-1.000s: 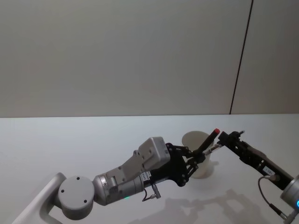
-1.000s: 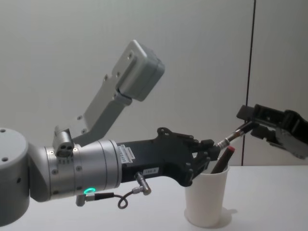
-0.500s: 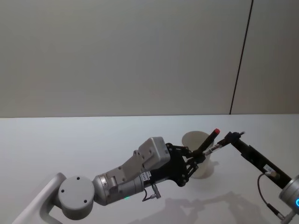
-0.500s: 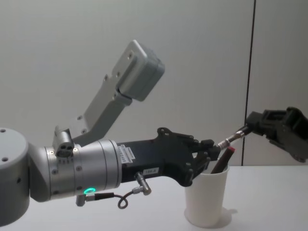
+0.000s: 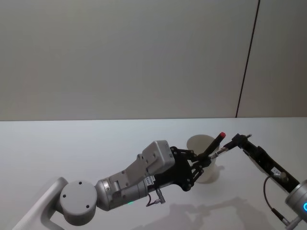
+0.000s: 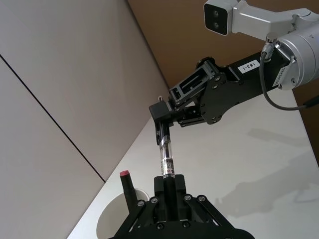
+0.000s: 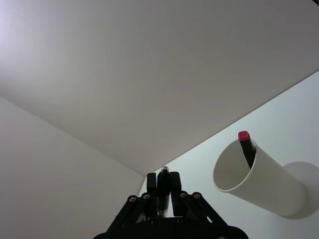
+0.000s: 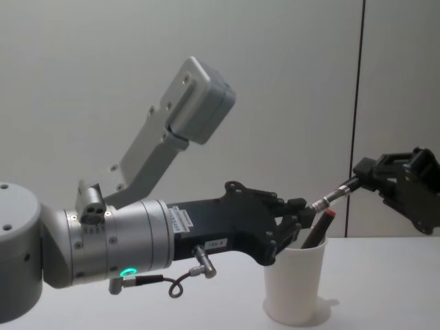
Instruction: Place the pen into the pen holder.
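A: Where is the pen [image 8: 332,197]?
B: Above the pen holder [image 8: 296,285], a white cup on the table [image 5: 72,143], bridging both grippers.

A: How is it held?
B: The left gripper [image 8: 300,218] clamps one end; the right gripper [image 8: 359,177] pinches the other. A dark red-capped pen [image 5: 215,143] leans inside the cup.

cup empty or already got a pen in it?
Not empty. A dark pen with a red end leans inside the white cup, its tip poking above the rim.
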